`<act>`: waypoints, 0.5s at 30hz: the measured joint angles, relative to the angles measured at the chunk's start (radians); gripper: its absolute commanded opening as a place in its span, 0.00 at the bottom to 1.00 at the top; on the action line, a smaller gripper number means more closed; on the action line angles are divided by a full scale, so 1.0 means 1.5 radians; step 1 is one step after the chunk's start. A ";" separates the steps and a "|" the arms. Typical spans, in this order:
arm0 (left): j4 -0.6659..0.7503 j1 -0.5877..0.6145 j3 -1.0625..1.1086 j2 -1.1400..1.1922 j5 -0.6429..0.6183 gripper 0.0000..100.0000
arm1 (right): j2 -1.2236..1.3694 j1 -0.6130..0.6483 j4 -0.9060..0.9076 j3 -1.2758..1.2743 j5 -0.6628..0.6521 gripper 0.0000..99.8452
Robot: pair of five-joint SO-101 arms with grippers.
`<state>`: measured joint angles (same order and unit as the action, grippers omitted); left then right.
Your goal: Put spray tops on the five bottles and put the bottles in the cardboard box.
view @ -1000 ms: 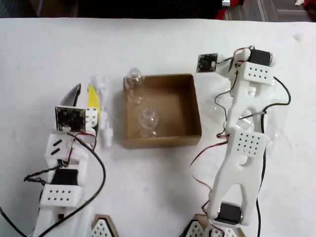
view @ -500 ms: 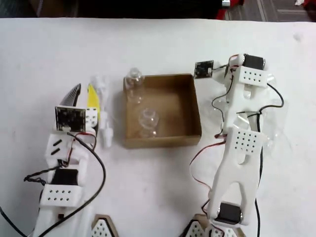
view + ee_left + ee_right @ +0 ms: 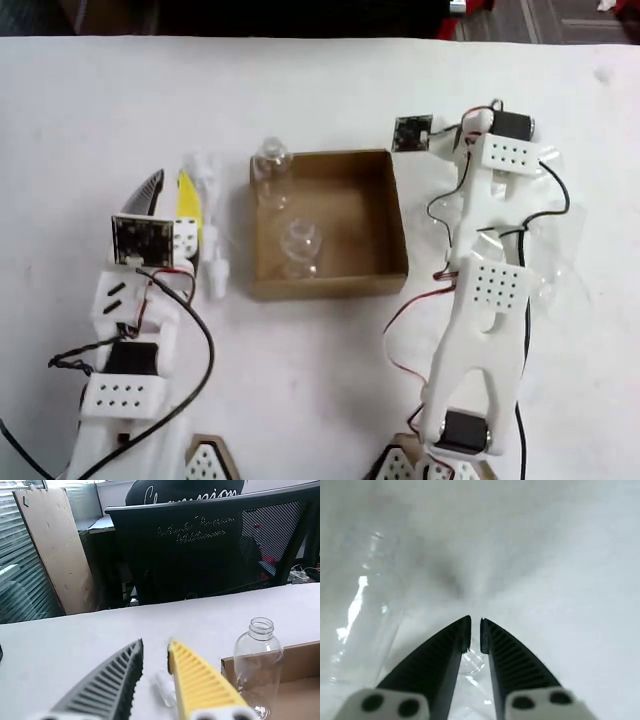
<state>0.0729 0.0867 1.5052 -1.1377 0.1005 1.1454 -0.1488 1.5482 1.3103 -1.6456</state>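
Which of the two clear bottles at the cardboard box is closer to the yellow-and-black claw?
The corner bottle, at the cardboard box's far left corner; the middle bottle stands mid-box, farther from the left gripper.

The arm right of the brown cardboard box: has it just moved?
Yes. Its small black camera board has shifted slightly left, toward the cardboard box's far corner.

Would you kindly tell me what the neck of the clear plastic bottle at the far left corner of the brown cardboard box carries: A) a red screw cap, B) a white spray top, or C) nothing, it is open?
C: in the left wrist view the clear plastic bottle stands upright with a bare, open neck, against the brown cardboard box.
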 measured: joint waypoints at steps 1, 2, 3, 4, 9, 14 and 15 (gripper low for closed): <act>0.000 0.000 0.000 0.000 0.000 0.08 | 0.000 0.004 0.000 0.012 0.014 0.02; 0.000 0.000 0.000 0.000 0.000 0.08 | 0.000 0.008 -0.002 0.025 0.036 0.02; 0.000 0.000 0.000 0.000 0.000 0.08 | 0.000 0.012 -0.003 0.043 0.063 0.02; 0.000 0.000 0.000 0.000 0.000 0.08 | 0.000 0.015 -0.003 0.065 0.091 0.02; 0.000 0.000 0.000 0.000 0.000 0.08 | -0.001 0.023 0.052 0.169 0.140 0.17; 0.000 0.000 0.000 0.000 0.000 0.08 | -0.001 0.014 0.097 0.173 0.058 0.20; 0.000 0.000 0.000 0.000 0.000 0.08 | -0.001 0.008 0.097 0.167 0.047 0.19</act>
<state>0.0729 0.0867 1.5052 -1.1377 0.1005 1.1439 -0.1366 1.6939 1.5604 -1.5750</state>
